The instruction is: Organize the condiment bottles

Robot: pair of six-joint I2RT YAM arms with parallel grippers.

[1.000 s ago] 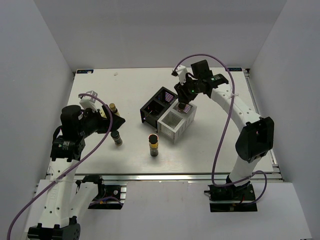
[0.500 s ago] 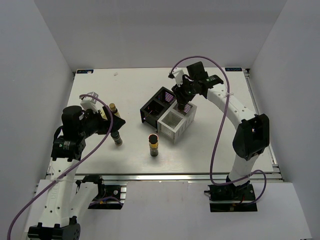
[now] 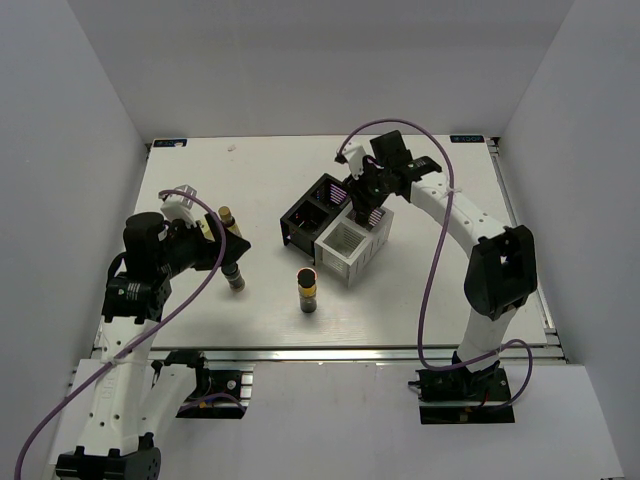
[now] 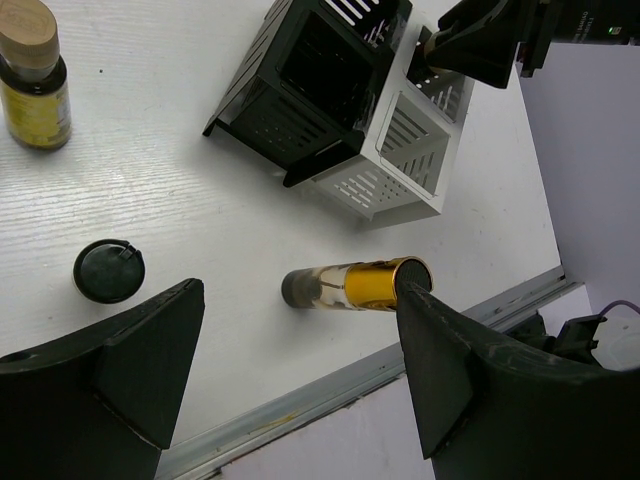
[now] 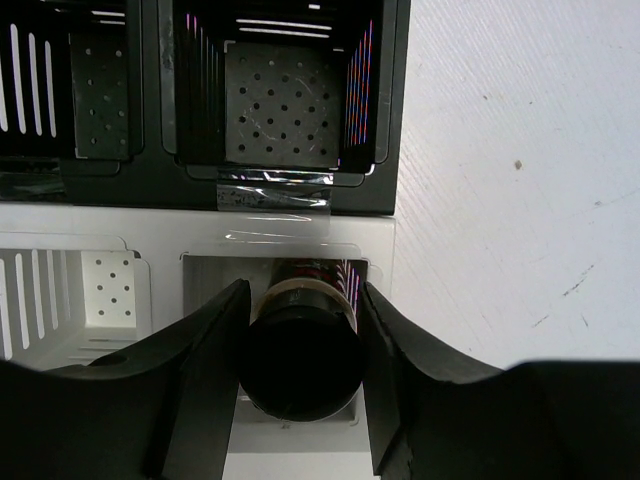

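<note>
The black-and-white rack [image 3: 303,218] stands mid-table. My right gripper [image 3: 366,207] is over its far white compartment, shut on a dark-capped bottle [image 5: 300,362] that stands partly inside that compartment [image 5: 300,262]. My left gripper [image 3: 232,252] is open and empty, hovering at the left. Under it in the left wrist view are a tan-capped yellow bottle [image 4: 32,72], a dark-capped bottle seen from above [image 4: 108,270] and a yellow-bodied bottle [image 4: 360,283] close to the right finger [image 4: 470,370]. From above they are the tan-capped bottle [image 3: 227,215], the dark-capped bottle [image 3: 236,278] and the yellow-bodied bottle [image 3: 308,291].
The rack [image 4: 330,120] has two black compartments [image 5: 290,90] and another white one [image 3: 343,248], all showing no bottles. The table's metal front edge [image 4: 330,385] runs close below the left gripper. Grey walls enclose the table on three sides.
My right gripper has moved slightly down over the rack with the bottle in it. The left arm and the three loose bottles have not moved.
</note>
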